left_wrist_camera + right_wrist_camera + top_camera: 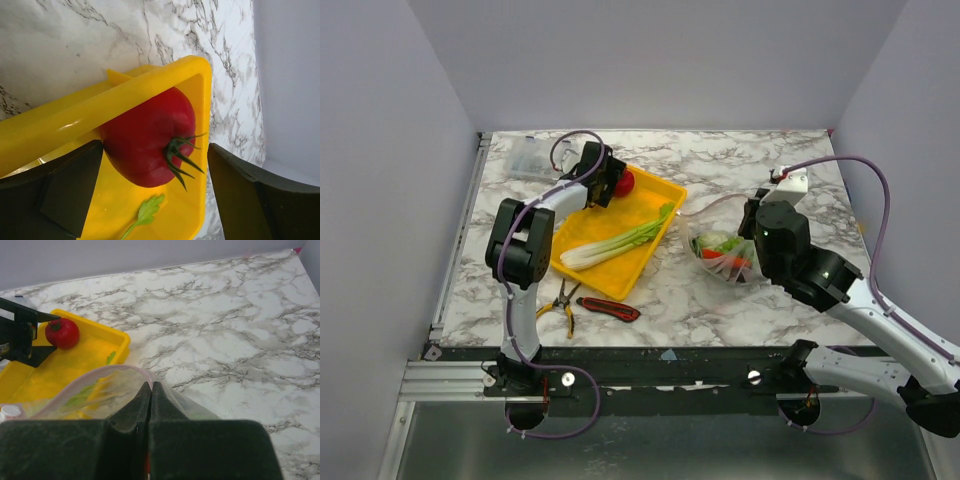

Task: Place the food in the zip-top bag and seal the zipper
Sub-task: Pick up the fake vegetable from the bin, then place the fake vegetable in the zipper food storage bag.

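Marble tabletop (740,165) carries a yellow tray (645,195) on its left side. My left gripper (160,200) stands wide, jaws either side of the red tomato (147,135) wedged in the tray's far corner. It looks smooth, rigid and light, probably plastic, so I'd squeeze across its round middle, clear of the stem. My right gripper (151,390) is pinched on the floppy zip-top bag (95,387) at its pink zipper (131,368), just right of the tray.
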